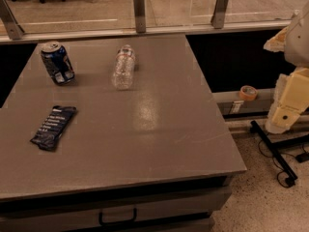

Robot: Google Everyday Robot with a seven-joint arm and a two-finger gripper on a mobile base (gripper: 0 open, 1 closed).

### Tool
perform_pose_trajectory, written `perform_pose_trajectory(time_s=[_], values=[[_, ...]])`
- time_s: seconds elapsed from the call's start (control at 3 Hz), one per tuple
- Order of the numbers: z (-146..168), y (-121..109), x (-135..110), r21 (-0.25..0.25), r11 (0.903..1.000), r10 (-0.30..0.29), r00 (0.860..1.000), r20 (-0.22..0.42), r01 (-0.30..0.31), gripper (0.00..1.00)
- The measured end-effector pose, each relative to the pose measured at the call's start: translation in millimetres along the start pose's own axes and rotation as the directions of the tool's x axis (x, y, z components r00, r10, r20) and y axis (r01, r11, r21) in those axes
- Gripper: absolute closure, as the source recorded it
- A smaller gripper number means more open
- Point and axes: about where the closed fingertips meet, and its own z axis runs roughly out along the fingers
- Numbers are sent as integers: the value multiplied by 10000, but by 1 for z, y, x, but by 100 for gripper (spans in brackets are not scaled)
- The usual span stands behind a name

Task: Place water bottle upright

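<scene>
The water bottle (124, 67) is clear and ribbed, with a white cap and a pale band edged in red. It appears to lie on its side at the back middle of the grey table (159, 129), cap toward the far edge. My gripper (285, 111) hangs on the cream arm at the right edge of the view. It is off the table, far to the right of the bottle, and holds nothing that I can see.
A blue soda can (57, 63) stands at the back left, left of the bottle. A dark snack packet (53, 127) lies flat at the left. A tape roll (248, 92) sits on a ledge to the right. A glass railing runs behind the table. Cables lie on the floor at the right.
</scene>
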Motion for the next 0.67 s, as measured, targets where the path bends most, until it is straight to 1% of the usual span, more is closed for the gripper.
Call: perform_pose_trajectory(time_s=[0.33, 0.67], values=[[0, 0, 0, 2, 10000, 0, 10000, 1, 0, 0], [10, -6, -15, -605, 9951, -773, 9968, 188, 783, 0]])
